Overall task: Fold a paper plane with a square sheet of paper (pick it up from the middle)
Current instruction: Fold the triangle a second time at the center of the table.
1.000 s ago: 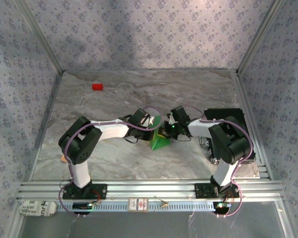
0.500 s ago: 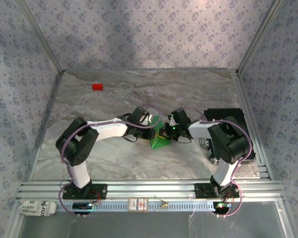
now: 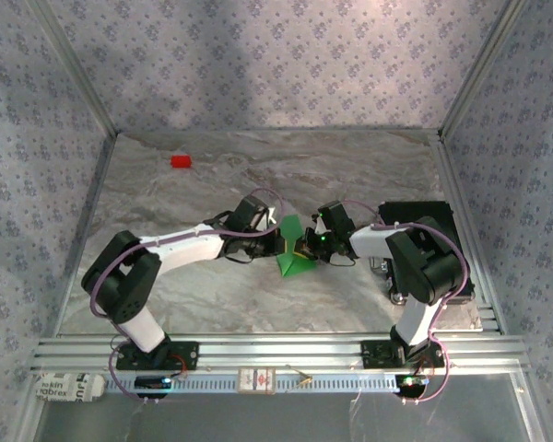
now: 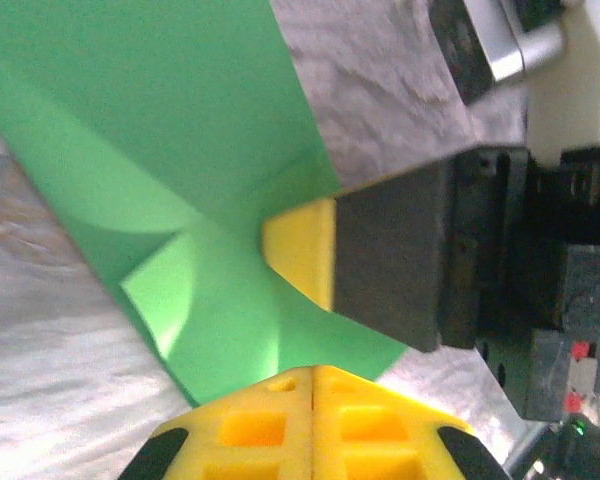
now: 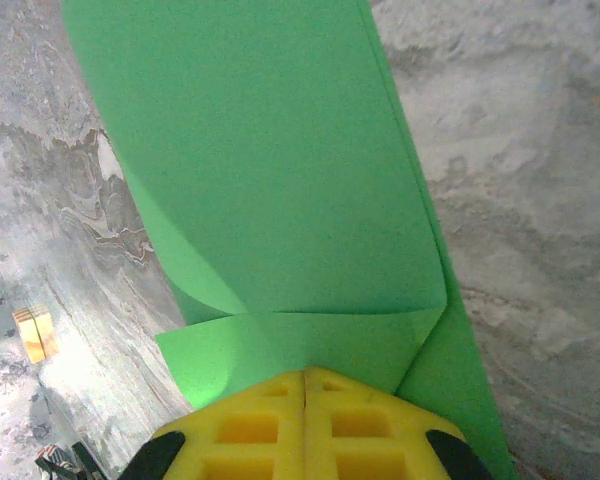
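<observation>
- The green paper (image 3: 294, 262) sits near the middle of the tabletop (image 3: 212, 299), between the two grippers. It is thin, matte and evenly bright green.
- From above the paper reads as a folded piece with a pointed, triangular lower part. The upper part rises as a narrow panel between the arms.
- In the right wrist view the paper (image 5: 280, 180) is a long flat panel with straight edges. One soft curved fold bows out on its left side, and a crisp crease runs across just above the fingers.
- The left gripper (image 4: 312, 375) has its yellow, grid-moulded fingers pressed together with no gap, held above the paper.
- The right gripper (image 5: 305, 378) is likewise fully closed, and its yellow fingertips press down on the paper.
- In the left wrist view, the right gripper's yellow pad and blocky black body reach over the paper from the side.
- The tabletop has a grey-and-cream marbled pattern with a slight sheen.
- A small red block (image 3: 181, 161) lies well apart, towards the far left corner.
- A flat black box (image 3: 424, 216) lies at the right edge of the tabletop.
- A small tan block (image 5: 35, 333) lies on the tabletop, away from the paper.
</observation>
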